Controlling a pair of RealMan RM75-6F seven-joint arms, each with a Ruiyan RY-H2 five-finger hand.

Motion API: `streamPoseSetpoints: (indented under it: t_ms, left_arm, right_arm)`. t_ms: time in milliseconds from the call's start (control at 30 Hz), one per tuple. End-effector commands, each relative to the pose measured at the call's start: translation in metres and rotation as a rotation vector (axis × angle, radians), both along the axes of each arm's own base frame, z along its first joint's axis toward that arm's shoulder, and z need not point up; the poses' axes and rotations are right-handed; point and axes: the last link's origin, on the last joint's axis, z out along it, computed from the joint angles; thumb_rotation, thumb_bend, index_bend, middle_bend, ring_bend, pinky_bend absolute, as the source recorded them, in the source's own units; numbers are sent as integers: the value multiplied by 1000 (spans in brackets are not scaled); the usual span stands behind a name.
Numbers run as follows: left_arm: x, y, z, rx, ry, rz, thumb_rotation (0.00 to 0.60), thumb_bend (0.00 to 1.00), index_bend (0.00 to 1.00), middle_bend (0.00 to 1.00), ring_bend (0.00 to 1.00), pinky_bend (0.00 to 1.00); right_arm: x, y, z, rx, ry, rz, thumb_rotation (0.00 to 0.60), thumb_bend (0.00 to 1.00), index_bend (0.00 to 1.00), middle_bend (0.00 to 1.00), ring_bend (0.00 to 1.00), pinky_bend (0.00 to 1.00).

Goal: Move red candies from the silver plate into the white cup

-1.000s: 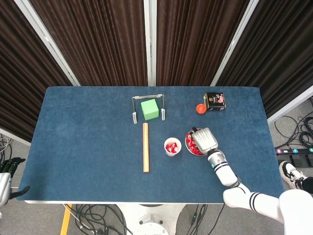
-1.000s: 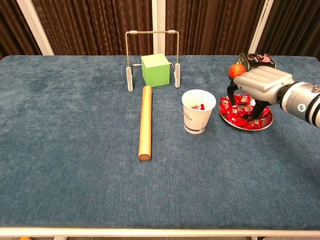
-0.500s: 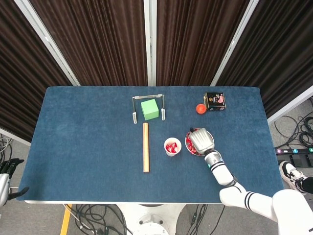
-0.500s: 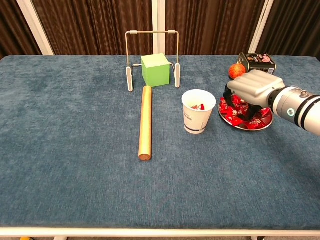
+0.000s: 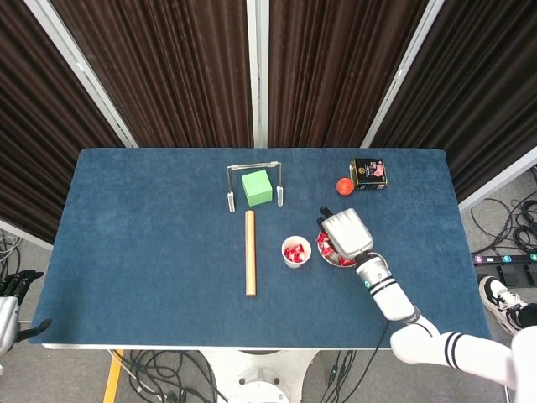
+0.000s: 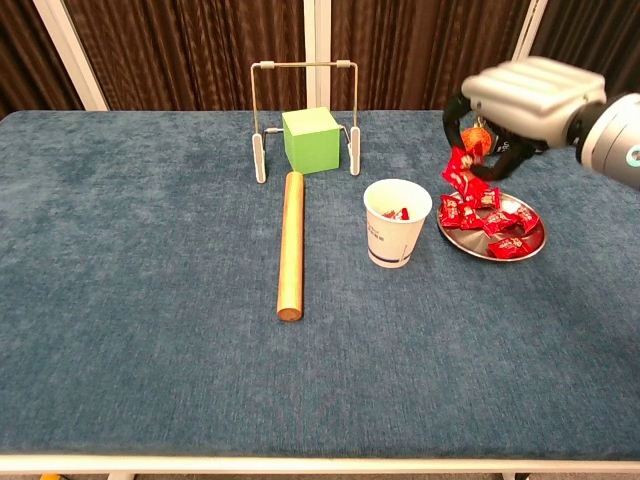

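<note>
My right hand (image 6: pixel 523 92) hovers above the silver plate's (image 6: pixel 540 234) left edge and pinches one red candy (image 6: pixel 460 170), which dangles below its fingers. Several red candies (image 6: pixel 495 222) lie on the plate. The white cup (image 6: pixel 397 224) stands upright just left of the plate with a few red candies inside (image 6: pixel 397 213). From the head view, the right hand (image 5: pixel 346 233) covers most of the plate (image 5: pixel 334 264), and the cup (image 5: pixel 295 251) sits to its left. My left hand (image 5: pixel 17 290) hangs off the table's near left corner, mostly cut off.
A wooden rod (image 6: pixel 290 245) lies left of the cup. A green cube (image 6: pixel 310 138) sits under a wire frame (image 6: pixel 304 66) at the back. An orange ball (image 5: pixel 342 185) and a dark tin (image 5: pixel 367 173) stand behind the plate.
My right hand has lifted off the plate, bringing one red candy up with it. The cup, plate and left hand have not moved.
</note>
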Motion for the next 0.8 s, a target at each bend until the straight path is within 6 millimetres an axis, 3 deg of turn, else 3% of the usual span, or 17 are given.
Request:
streamPoseSetpoints:
  t_ms: [33, 433, 800]
  left_arm:
    - [0, 0, 1, 1, 2, 4, 600, 0, 267, 283, 197, 214]
    - [-4, -2, 0, 1, 0, 21, 600, 0, 267, 284, 197, 214]
    - [-6, -3, -1, 4, -6, 22, 600, 0, 267, 283, 197, 214]
  right_arm:
    - [17, 1, 9, 2, -33, 43, 600, 327, 634, 297, 752, 1000]
    - [38, -4, -31, 41, 49, 88, 600, 327, 621, 292, 751, 1000]
    - [41, -1, -43, 63, 66, 92, 600, 327, 537, 283, 750, 1000]
